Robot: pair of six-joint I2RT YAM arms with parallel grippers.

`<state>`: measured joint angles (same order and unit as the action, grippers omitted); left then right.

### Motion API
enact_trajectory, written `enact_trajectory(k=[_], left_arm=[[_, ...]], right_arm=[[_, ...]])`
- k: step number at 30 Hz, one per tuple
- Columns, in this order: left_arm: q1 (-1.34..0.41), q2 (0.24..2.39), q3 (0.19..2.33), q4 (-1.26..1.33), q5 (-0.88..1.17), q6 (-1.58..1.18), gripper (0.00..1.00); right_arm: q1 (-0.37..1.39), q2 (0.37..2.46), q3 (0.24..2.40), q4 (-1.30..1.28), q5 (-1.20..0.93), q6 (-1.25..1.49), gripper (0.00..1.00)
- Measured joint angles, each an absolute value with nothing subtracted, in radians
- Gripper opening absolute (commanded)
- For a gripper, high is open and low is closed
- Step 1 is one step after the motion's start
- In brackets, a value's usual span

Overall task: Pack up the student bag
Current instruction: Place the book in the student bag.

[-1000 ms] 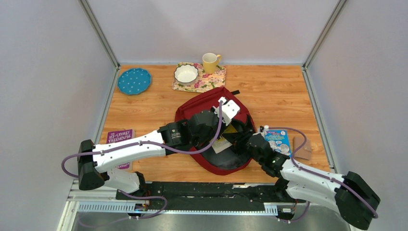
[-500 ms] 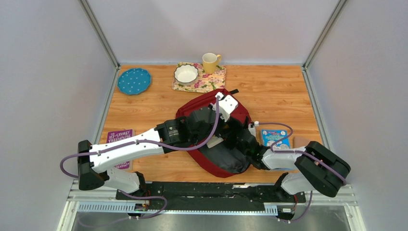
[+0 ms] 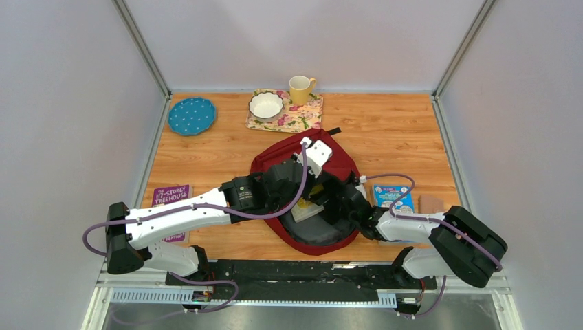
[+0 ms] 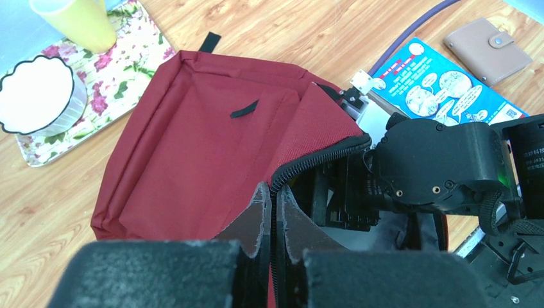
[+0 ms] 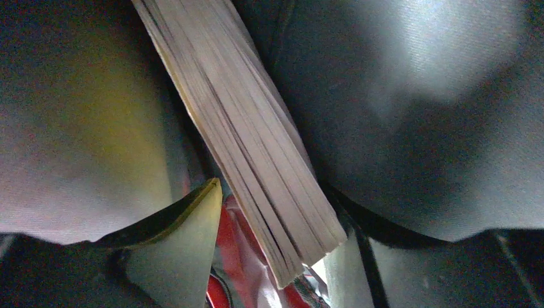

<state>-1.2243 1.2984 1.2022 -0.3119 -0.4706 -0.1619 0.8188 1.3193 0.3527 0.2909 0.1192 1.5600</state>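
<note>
Packing bag point(image 3: 271, 157), mid worktop point(image 3: 399, 130), nearer 6 o'clock. Pinching zip edge point(image 4: 314, 160) with left fingers point(image 4: 253, 221), clamped, holding still. Reaching inside with right fingers point(image 5: 173, 244) either side of book point(image 5: 256, 147); opening them. Hold edge high; seat book flat and deep before withdrawing.

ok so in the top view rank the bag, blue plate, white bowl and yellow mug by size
1. bag, by far
2. blue plate
3. white bowl
4. yellow mug, only slightly smaller than the bowl
</note>
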Motion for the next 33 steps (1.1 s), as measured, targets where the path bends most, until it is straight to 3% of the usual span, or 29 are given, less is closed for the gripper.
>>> enact_trajectory(k=[2,4,5,8,10,25,27,31,33], left_arm=[[-1.224,1.298,1.199,-0.311,-0.47,-0.167,0.0],[-1.224,1.298,1.199,-0.31,-0.47,-0.171,0.0],[-1.224,1.298,1.199,-0.31,-0.47,-0.173,0.0],[-1.224,1.298,1.199,-0.31,-0.468,-0.177,0.0],[-1.224,1.298,1.199,-0.31,-0.466,-0.178,0.0],[-1.222,1.281,1.158,-0.303,-0.453,-0.181,0.0],[-1.221,1.27,1.15,-0.302,-0.454,-0.181,0.0],[-1.214,1.246,1.122,-0.3,-0.454,-0.181,0.0],[-1.209,1.242,1.115,-0.301,-0.454,-0.182,0.0]], right_arm=[[0.817,1.318,0.353,0.274,0.099,1.557,0.59],[0.815,1.318,0.354,0.266,0.082,1.557,0.51],[0.815,1.319,0.354,0.265,0.072,1.557,0.36],[0.816,1.33,0.353,0.269,0.051,1.563,0.09],[0.816,1.336,0.352,0.295,0.047,1.563,0.0],[0.794,1.491,0.439,0.469,0.071,1.539,0.01],[0.784,1.505,0.44,0.501,0.072,1.531,0.06],[0.758,1.529,0.453,0.505,0.069,1.507,0.28],[0.75,1.531,0.457,0.492,0.068,1.493,0.34]])
